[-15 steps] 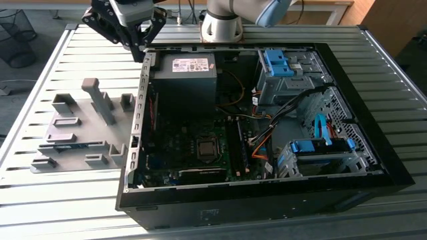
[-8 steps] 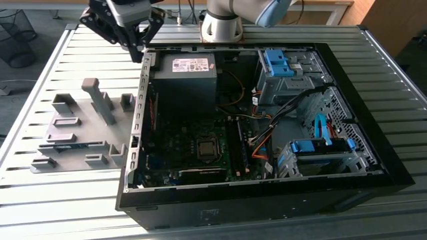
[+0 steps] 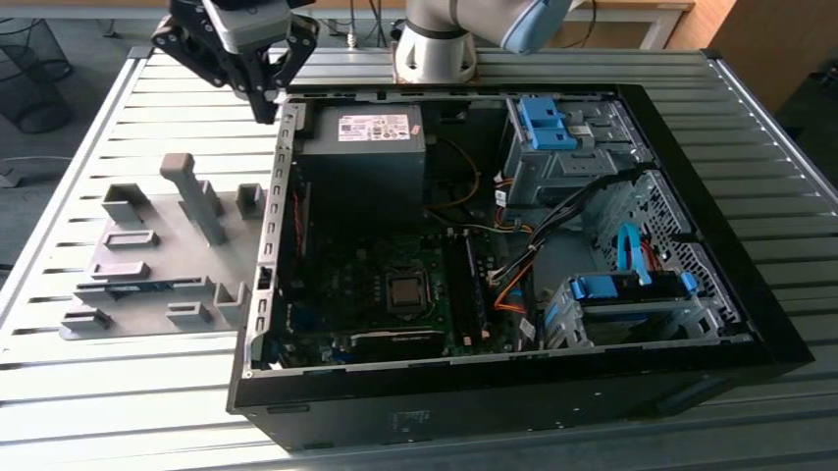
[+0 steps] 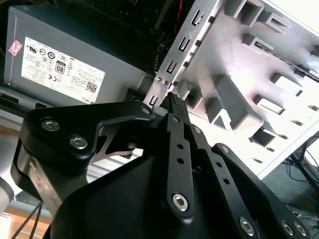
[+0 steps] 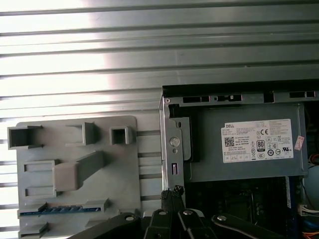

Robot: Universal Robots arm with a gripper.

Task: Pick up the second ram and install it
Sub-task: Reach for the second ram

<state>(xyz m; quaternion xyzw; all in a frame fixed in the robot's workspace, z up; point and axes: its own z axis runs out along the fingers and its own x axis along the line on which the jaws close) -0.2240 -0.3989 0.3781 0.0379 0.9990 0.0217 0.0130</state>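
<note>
The second ram point(image 3: 131, 287) is a thin dark strip standing on edge in a slot of the pale grey holder plate point(image 3: 157, 211), at the exterior view's left of the open computer case point(image 3: 733, 294). The first wrist view shows the same ram point(image 5: 55, 210) as a bluish strip in the plate point(image 5: 124, 164). My gripper point(image 3: 269, 106) hangs above the case's back corner, beside the power supply point(image 3: 367, 147) and well away from the ram. Its fingertips point(image 4: 173, 99) are pressed together with nothing between them, and the gripper point(image 5: 172, 191) is also seen over the case's edge.
The case lies open on a slatted metal table point(image 3: 78, 392). Inside are the motherboard point(image 3: 392, 294), cables and blue drive cages point(image 3: 629, 289). A tall grey post point(image 3: 196, 196) and several blocks rise from the holder plate. The arm's base point(image 3: 439, 49) stands behind the case.
</note>
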